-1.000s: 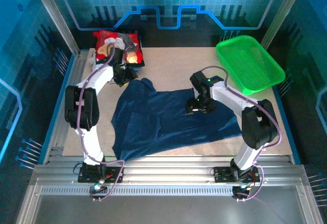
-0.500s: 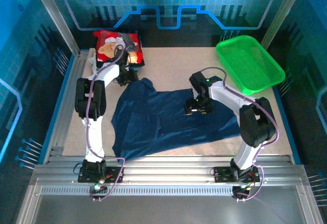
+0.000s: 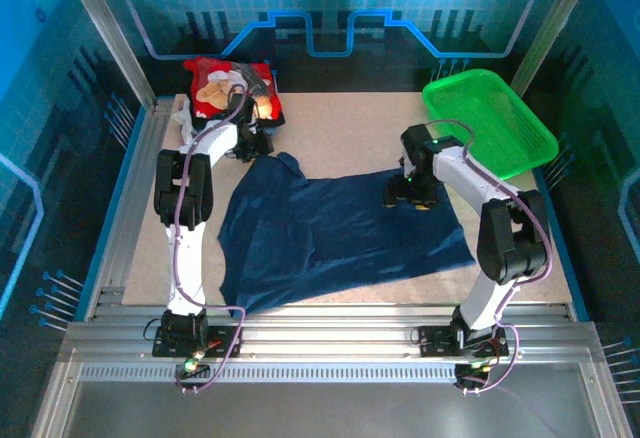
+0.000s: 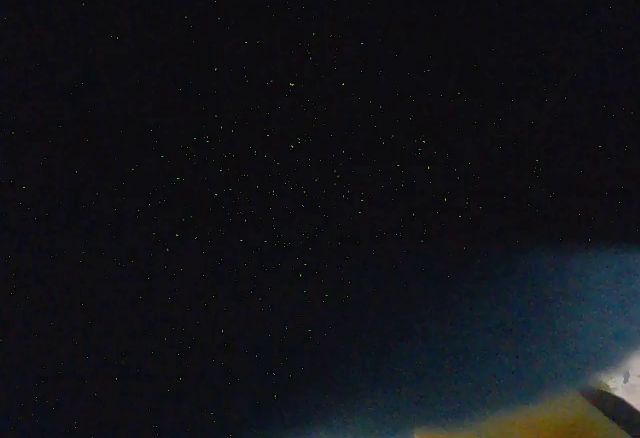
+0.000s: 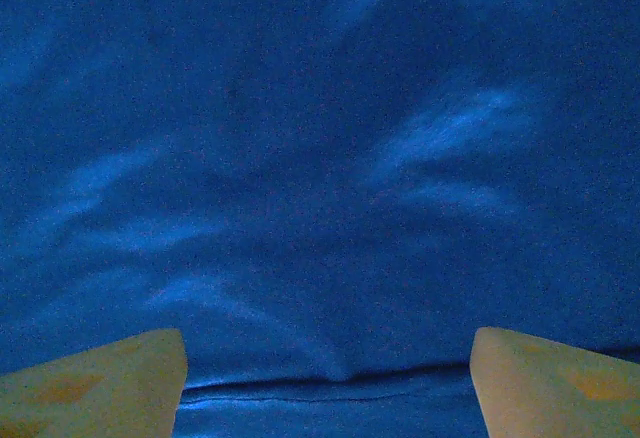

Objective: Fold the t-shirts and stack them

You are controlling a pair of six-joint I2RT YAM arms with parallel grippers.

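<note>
navy t-shirt (image 3: pixel 340 233): lay spread but rumpled on the table (image 3: pixel 340 123), not yet folded; one sleeve stuck out at its far left corner.
right gripper (image 3: pixel 408 198): sat low over the navy t-shirt's far right edge. Jaws were wide apart with nothing between them; the wrist view had a finger (image 5: pixel 95 383) on each side, cloth (image 5: pixel 300 158) below, and a hem line just ahead of the tips. Probably lined up to pinch that edge for a fold.
left gripper (image 3: pixel 252 146): at the navy t-shirt's far left corner, by the sleeve. Its wrist view was nearly black, so I couldn't tell how far open it was or whether it had cloth.
red t-shirt (image 3: pixel 225 83): bundled just beyond the navy t-shirt's far left corner, bear print up; likely the stack spot.
green basket (image 3: pixel 490 128): beyond the navy t-shirt's far right corner, apart from it.
in the way: the red t-shirt sat very near the left gripper, so there was a snag risk. The left arm ran along the navy t-shirt's left side.
</note>
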